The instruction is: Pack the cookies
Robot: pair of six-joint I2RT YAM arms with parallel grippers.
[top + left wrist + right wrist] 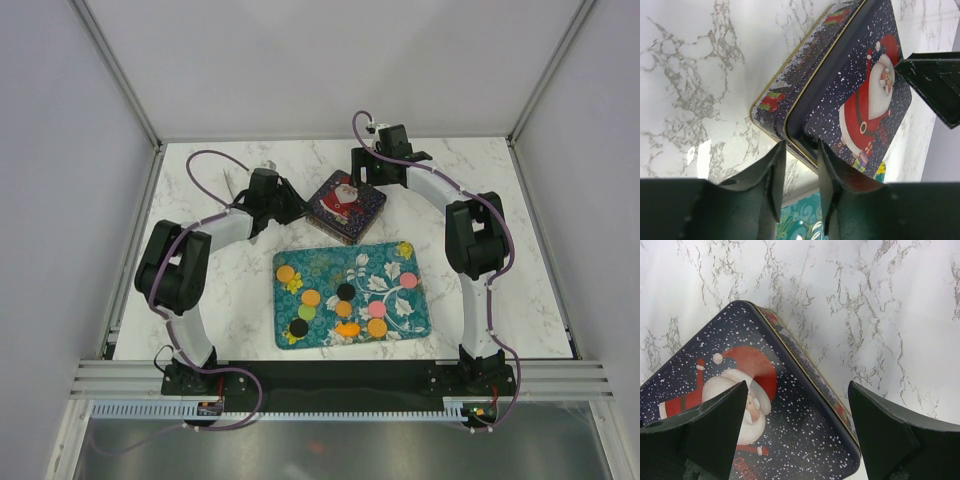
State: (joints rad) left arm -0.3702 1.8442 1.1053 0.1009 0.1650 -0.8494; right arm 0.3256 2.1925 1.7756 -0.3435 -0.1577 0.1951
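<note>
Since they look light, stiff and thin, the cookies (345, 291), flat round discs in orange, pink, green and black, should be pinched across the rim, one at a time; they probably slide easily. Location: loose on a teal floral tray (330, 262), just in front of the Santa tin (345, 205), lid on. Left fingers (801, 145): narrowly apart, astride the tin's left corner; whether they grip the lid cannot be told. Right fingers (797, 390): spread wide over the tin's far corner, holding nothing. Marble bench (500, 170) beneath the tin.
</note>
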